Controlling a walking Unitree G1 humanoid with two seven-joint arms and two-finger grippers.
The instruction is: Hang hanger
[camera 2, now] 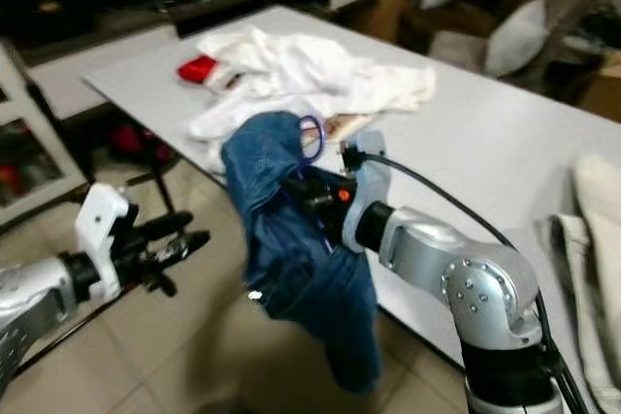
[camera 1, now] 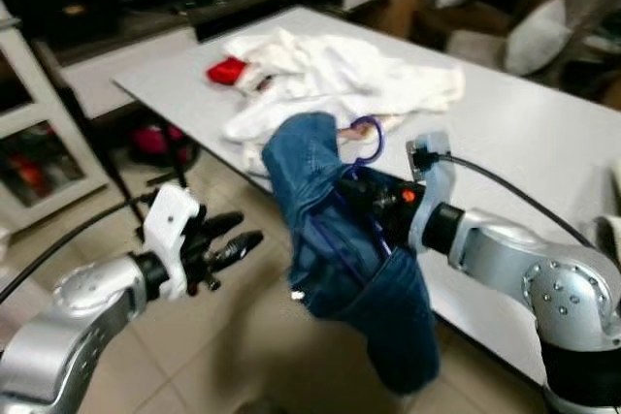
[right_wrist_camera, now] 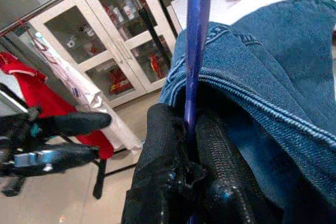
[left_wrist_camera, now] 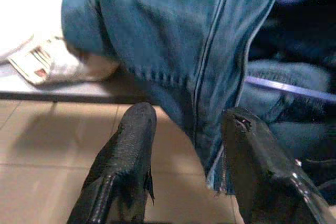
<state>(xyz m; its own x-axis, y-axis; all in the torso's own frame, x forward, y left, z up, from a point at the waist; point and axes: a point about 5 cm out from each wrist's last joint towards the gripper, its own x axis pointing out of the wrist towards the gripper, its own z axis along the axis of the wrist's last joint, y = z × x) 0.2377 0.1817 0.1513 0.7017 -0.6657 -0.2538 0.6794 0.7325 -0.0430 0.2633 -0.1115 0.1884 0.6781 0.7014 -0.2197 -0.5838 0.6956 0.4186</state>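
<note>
The right gripper (right_wrist_camera: 191, 145) is clamped on the thin purple hanger (right_wrist_camera: 197, 45), its two black fingers pinching the bar, with a pair of blue jeans (camera 1: 335, 259) draped over that hanger and drooping off the near edge of the white table (camera 1: 524, 143). The hanger's hook (camera 1: 367, 139) pokes up above the denim, just in front of the heap of white clothes (camera 1: 330, 79) on the table. The left gripper (camera 1: 218, 239) hangs out past the table's near edge over the tiled floor (camera 1: 194, 356), its fingers parted and holding nothing; in its own wrist view the jeans hang just ahead of the fingertips. The risks, as I judge them, come from the load — the denim is heavy and slung unevenly, so a quick swing toward a rail could slide it off the bar or twist the slim hanger in the pinch. The dangling leg could also drag along the table edge or snag the left gripper. A dark clothes rack (right_wrist_camera: 139, 11) stands to the left of the table near the glass-door cabinet (right_wrist_camera: 110, 40); the hook must stay upright to catch any rail.
</note>
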